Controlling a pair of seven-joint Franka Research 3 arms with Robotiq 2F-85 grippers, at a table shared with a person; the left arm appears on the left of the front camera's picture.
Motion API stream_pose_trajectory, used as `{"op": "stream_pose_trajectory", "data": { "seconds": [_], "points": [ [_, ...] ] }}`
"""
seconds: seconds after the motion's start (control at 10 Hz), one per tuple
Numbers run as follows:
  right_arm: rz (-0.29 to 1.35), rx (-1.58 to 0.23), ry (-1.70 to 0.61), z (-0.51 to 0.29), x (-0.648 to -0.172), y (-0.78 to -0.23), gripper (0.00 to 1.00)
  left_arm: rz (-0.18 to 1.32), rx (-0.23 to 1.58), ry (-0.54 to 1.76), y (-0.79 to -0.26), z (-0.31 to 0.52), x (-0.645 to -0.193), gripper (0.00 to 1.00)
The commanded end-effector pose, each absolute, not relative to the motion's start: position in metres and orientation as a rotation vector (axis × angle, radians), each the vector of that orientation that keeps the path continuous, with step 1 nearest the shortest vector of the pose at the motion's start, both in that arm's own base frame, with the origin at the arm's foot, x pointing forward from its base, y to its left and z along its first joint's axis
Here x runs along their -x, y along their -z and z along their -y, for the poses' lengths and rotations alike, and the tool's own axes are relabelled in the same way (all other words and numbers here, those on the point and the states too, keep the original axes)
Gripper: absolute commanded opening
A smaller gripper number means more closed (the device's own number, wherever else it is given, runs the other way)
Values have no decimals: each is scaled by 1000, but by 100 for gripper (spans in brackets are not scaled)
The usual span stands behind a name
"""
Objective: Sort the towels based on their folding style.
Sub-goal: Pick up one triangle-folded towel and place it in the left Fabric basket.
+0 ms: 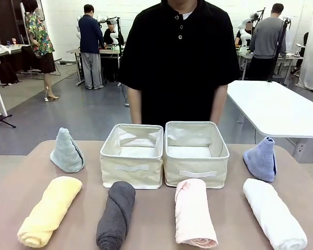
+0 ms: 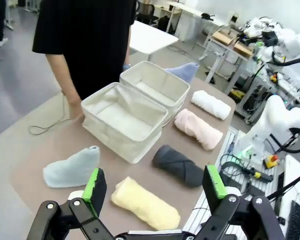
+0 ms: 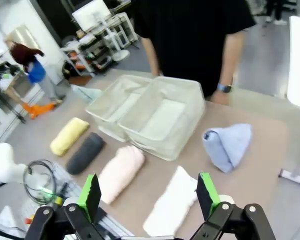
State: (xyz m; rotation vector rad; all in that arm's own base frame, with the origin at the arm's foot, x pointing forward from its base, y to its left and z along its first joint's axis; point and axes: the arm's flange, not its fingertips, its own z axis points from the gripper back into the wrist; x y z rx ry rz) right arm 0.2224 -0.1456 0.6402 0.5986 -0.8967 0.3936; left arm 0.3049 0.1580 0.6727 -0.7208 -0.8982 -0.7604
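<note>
Six terry towels lie on the brown tabletop around two soft cream fabric bins. The left bin and right bin touch side by side, and each has a flat strap sewn on its front wall. Four towels are nubby rolled cylinders in the near row: the yellow towel, dark grey towel, pink towel and white towel. Two are pointed cones, tips up: the pale green towel left of the bins and the light blue towel to their right. The left fingers, black with green pads, stand wide apart and clasp nothing, well clear of the yellow and grey rolls. The right fingers gape the same way over the pink and white rolls. In the front view the bins hide the hands of the person, and the near ends of the grey and white rolls run to the bottom edge.
</note>
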Motion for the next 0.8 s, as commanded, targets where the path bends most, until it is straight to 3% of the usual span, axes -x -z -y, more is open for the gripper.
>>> {"op": "stream_pose_trajectory", "data": {
  "seconds": [0.0,0.3,0.5,0.6,0.7],
  "points": [
    [860,-438,-449,143,-204,-646,100,934,583,776,-677,-164,-296,100],
    [808,-350,-509,144,-185,-660,100,896,440,809,-679,-173,-286,100],
    [787,-353,-541,137,-190,-661,100,844,410,847,-675,-167,-283,100],
    [749,-364,-581,126,-199,-657,100,909,473,796,-683,-174,-284,100],
    [814,-363,-501,138,-185,-661,100,909,473,796,-683,-174,-284,100]
  ]
}}
